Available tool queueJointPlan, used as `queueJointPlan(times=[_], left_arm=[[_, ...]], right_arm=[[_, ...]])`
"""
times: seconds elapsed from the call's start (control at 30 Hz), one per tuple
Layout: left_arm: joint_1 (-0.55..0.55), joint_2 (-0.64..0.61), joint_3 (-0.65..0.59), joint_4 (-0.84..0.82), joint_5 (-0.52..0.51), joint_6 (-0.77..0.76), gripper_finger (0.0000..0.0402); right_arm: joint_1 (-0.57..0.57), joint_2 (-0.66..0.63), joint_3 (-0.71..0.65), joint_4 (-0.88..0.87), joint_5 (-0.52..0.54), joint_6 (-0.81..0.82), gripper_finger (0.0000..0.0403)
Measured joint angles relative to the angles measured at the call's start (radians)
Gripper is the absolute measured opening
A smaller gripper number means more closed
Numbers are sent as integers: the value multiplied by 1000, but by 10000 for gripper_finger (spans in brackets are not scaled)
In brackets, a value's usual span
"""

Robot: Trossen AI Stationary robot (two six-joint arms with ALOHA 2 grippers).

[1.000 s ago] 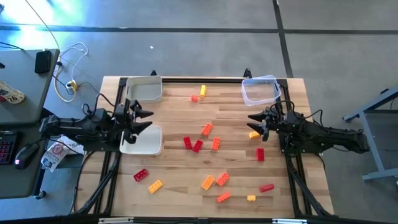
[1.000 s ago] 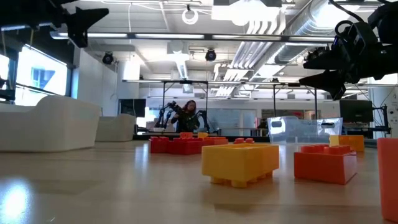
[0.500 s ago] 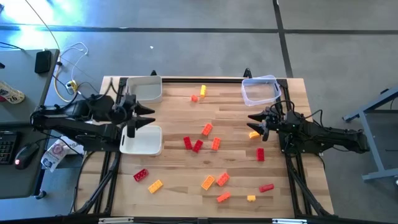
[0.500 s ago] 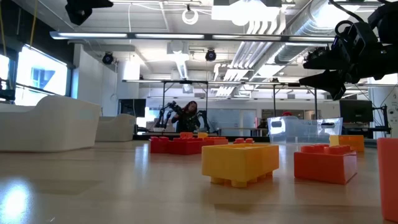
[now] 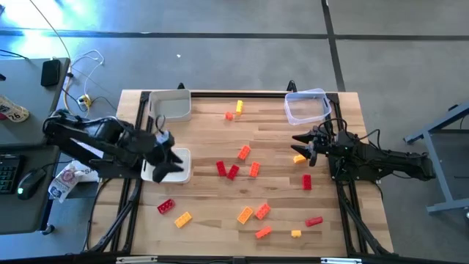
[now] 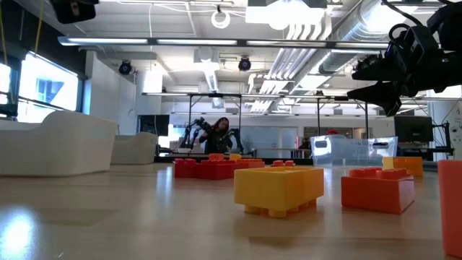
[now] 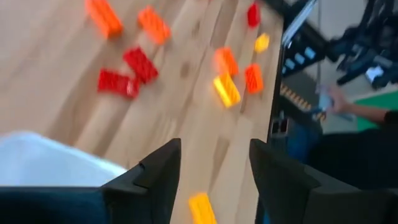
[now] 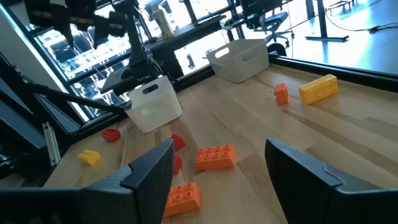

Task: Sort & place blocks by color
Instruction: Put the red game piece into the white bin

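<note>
Over the near white tray (image 5: 179,173), the left gripper (image 5: 174,160), jaws spread, should descend squarely onto one red block (image 5: 165,207).

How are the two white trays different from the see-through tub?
The white trays are solid white, and the clear tub is see-through. The trays sit on the table's left side, one behind the other; the tub sits alone at the far right corner. The near tray lies partly under the left tool; nothing covers the tub. All look empty.
</note>
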Motion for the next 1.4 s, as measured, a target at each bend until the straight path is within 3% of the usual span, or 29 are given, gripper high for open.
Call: queueJointPlan(times=[0.67,1.0,1.4], left_arm=[[-365,193,0,-191,-39,-498,150],[-403,260,0,-191,-21,-647,149],[-403,383,0,-195,94,-613,166]], right_arm=[[0,0,0,-5,0,0,238],[0,0,0,-8,0,0,238],[0,0,0,-23,0,0,238]])
